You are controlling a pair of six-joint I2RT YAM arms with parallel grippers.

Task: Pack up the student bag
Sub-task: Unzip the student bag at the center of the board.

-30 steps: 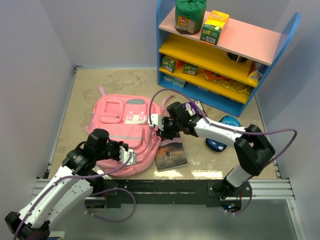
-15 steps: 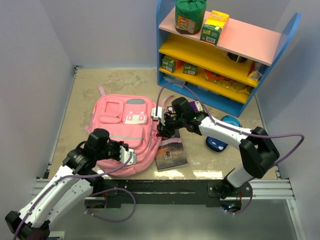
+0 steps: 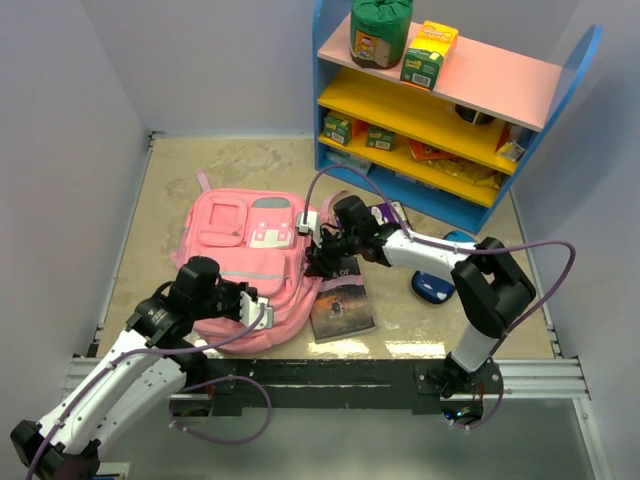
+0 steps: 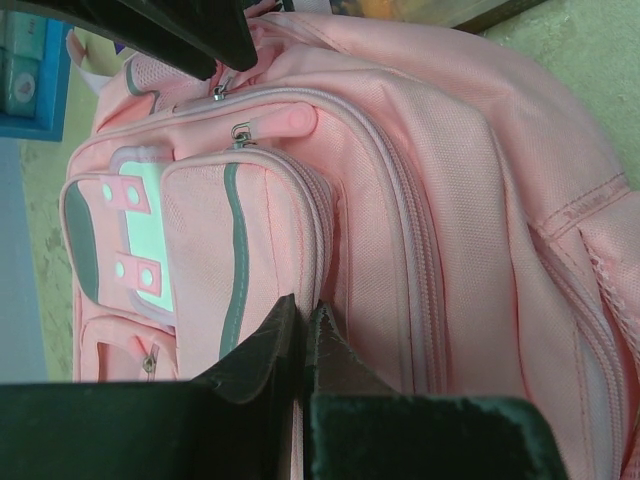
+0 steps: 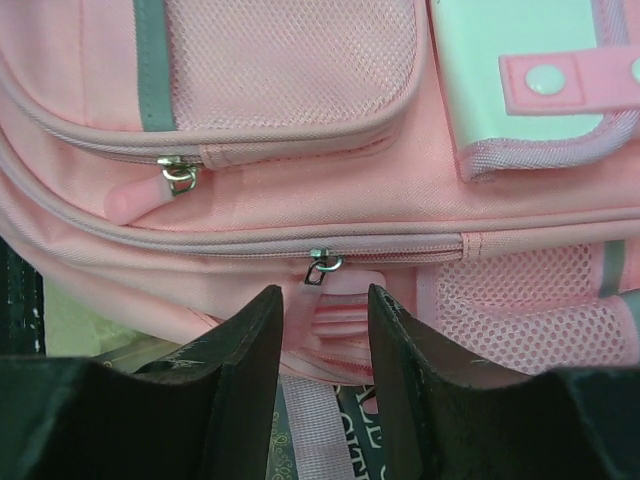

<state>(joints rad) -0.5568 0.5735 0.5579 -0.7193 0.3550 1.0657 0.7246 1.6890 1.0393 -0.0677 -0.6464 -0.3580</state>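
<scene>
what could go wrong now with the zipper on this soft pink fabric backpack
The right gripper holds open jaws astride the small pink zipper pull; closing could pinch the soft pink fabric backpack instead. The left gripper is shut at the front pocket; a thin hold may slip, letting the bag drag.

Pink backpack (image 3: 240, 262), grey zip trims, pink mesh, a pale mint-white patch (image 5: 520, 70). At its two o'clock, a blue-framed shelf (image 3: 319, 80) with pink top and yellow boards. At four o'clock, a dark-covered book (image 3: 342, 310). Mottled beige table (image 3: 200, 165).
</scene>
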